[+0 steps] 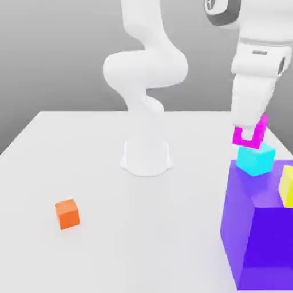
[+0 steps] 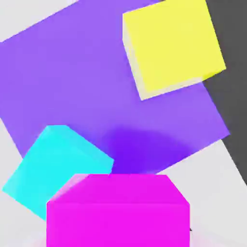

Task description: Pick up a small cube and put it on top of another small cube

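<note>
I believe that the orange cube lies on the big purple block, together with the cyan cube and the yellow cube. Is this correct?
Not quite: the exterior view shows the orange cube on the white table. The cyan cube and the yellow cube do lie on the big purple block.

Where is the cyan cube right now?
In the exterior view, the cyan cube is toward the exterior view's right, on top of the big purple block, just below the magenta cube and near the yellow cube.
</note>
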Robot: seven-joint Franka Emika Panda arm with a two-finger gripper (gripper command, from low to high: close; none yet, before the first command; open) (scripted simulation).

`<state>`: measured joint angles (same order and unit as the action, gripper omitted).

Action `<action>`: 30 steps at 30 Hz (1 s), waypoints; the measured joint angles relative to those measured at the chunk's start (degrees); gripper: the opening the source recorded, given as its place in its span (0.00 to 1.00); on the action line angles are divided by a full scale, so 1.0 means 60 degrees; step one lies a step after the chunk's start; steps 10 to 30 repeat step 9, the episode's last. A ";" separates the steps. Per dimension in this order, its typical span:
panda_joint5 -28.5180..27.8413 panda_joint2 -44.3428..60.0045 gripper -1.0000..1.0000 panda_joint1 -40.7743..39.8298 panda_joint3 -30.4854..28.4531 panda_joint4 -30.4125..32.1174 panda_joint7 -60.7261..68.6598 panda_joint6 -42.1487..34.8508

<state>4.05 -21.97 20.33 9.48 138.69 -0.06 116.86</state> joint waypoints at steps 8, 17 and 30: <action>0.0057 0.0382 1.00 0.0114 0.0119 0.0790 0.0276 0.1169; 0.0057 0.0382 1.00 0.0114 0.0119 0.0790 0.0276 0.1169; 0.0057 0.0382 1.00 0.0114 0.0119 0.0790 0.0276 0.1169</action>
